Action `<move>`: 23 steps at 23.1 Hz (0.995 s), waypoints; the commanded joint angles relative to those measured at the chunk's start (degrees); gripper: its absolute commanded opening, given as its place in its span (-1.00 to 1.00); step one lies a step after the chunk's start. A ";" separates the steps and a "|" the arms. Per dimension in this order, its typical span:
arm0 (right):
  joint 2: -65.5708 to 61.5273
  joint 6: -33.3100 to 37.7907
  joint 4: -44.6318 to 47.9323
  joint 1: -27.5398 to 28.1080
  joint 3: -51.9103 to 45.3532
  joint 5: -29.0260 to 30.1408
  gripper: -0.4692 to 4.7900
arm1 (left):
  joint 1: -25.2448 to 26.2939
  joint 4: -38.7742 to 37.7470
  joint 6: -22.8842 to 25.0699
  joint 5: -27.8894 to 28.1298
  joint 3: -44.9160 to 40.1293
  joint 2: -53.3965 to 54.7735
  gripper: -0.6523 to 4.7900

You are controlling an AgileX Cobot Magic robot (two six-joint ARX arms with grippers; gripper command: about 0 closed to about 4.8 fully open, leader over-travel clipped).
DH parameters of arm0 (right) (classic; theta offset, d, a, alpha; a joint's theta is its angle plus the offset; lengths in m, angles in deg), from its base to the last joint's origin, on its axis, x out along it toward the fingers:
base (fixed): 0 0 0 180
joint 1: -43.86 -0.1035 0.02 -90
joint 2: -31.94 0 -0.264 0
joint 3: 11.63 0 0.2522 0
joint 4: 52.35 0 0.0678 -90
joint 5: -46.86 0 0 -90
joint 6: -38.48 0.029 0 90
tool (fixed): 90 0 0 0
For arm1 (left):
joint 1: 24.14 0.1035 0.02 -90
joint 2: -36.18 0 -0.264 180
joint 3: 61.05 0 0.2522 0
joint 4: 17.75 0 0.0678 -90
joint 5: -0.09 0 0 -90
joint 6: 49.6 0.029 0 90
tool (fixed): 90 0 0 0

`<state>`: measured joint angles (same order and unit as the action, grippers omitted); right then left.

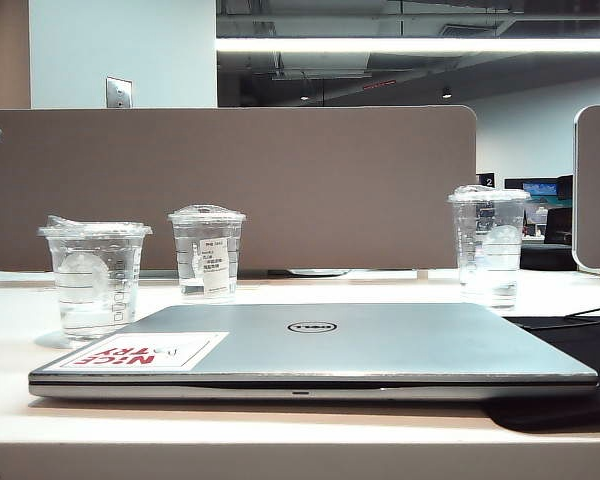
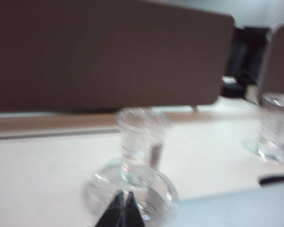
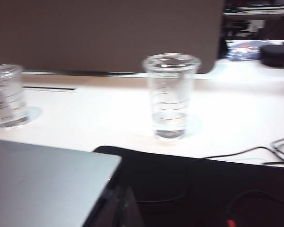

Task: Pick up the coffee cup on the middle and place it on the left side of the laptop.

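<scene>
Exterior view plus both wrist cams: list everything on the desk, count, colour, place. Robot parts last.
coffee cup: 1, clear with flat lid, left of the laptop, nearest the front.
laptop: 1, silver-grey, closed, centre front, red-and-white sticker on lid.
labelled cup: 1, clear, domed lid, white label, behind the laptop's left part.
tall cup: 1, clear, domed lid, far right.
black mat: 1, under and right of the laptop.
cables: black, thin, on the desk and mat at right.
partition: brown, behind the desk.
left gripper: black fingers shut, above the coffee cup, holding nothing.
right gripper: dark fingers close together, by the laptop's corner, holding nothing.
</scene>
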<state>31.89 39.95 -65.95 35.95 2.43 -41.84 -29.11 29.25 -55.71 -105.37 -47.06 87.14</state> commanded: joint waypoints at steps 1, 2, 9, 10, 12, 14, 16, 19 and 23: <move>0.11 0.00 1.31 2.58 -0.22 -0.09 -0.84 | 0.04 -5.31 0.15 4.48 0.17 -5.35 -0.78; 0.11 0.00 1.31 3.37 -0.22 -0.09 -0.84 | 0.04 -7.08 0.37 5.35 0.17 -7.02 -0.78; 0.11 0.00 1.31 5.03 -0.22 -0.07 -0.84 | 0.04 -24.50 3.45 11.56 0.31 -22.34 -0.78; 0.11 0.00 1.31 5.01 -0.22 -0.09 -0.84 | 0.04 -26.75 4.31 12.39 0.37 -24.55 -0.78; 0.11 0.00 1.31 5.03 -0.22 -0.09 -0.84 | 0.04 -31.65 6.12 14.08 0.39 -29.94 -0.78; 0.11 0.00 1.31 5.03 -0.22 -0.09 -0.84 | 0.04 -35.87 7.56 15.52 0.42 -33.94 -0.78; 0.11 0.00 1.31 5.03 -0.22 -0.09 -0.84 | 0.04 -42.62 7.82 18.21 0.46 -39.17 -0.78; 0.11 0.00 1.31 5.03 -0.22 -0.09 -0.84 | 0.04 -54.07 7.89 22.10 1.51 -45.33 -0.78; 0.11 0.00 1.31 5.01 -0.22 -0.09 -0.84 | 0.04 -62.49 9.09 27.21 2.51 -50.21 -0.78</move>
<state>31.89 39.95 -65.92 40.98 2.43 -41.91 -29.11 -31.34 -47.21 -79.67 -44.83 37.76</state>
